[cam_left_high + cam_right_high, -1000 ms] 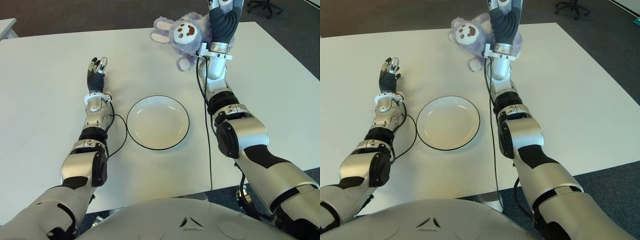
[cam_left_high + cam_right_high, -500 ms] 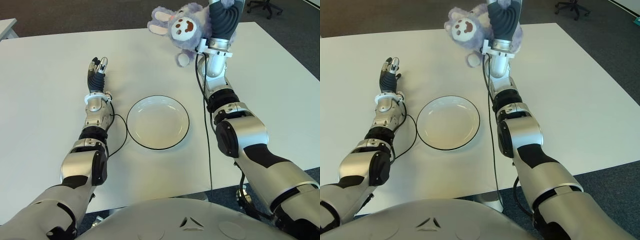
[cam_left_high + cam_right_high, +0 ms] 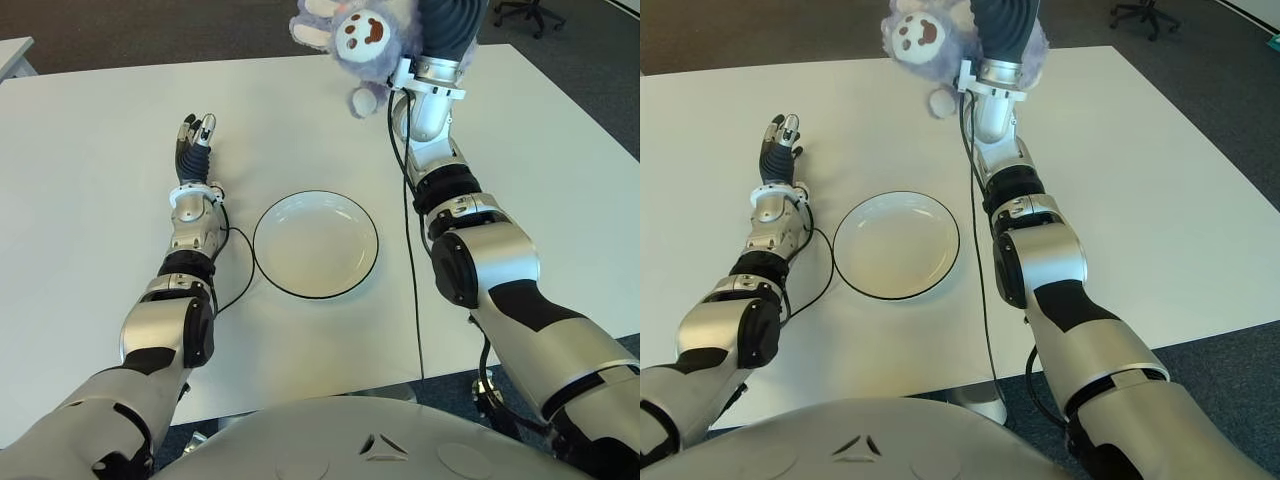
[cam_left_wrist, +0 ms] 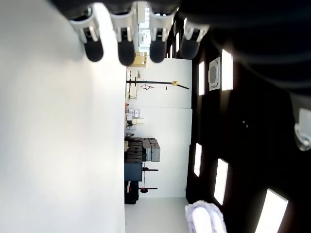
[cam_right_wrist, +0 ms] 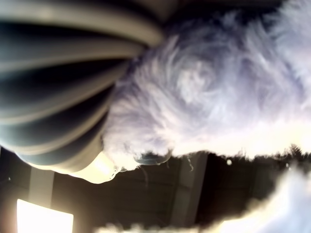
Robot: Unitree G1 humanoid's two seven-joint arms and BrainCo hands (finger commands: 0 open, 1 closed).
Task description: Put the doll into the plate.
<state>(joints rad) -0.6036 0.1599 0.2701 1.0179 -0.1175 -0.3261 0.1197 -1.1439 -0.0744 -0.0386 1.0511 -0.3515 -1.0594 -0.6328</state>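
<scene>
White plate [image 3: 316, 245] empty, doll [image 3: 368, 35] gripped in right hand [image 3: 450, 25]

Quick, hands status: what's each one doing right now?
Left hand: open, holding nothing, left of the plate.
Right hand: closed on the doll, raised beyond the plate.

A broad white table [image 3: 90, 200] stretches out in front of me, bare and bright. Beyond its far edge runs dark grey carpet [image 3: 150, 30]. At the far right stands the wheeled base of an office chair [image 3: 528, 10]. Off to my far left, the corner of a second white table [image 3: 12, 52] pokes in. From my left wrist I catch ceiling light panels [image 4: 226, 69] and stacked grey boxes [image 4: 146, 150] across the room.
</scene>
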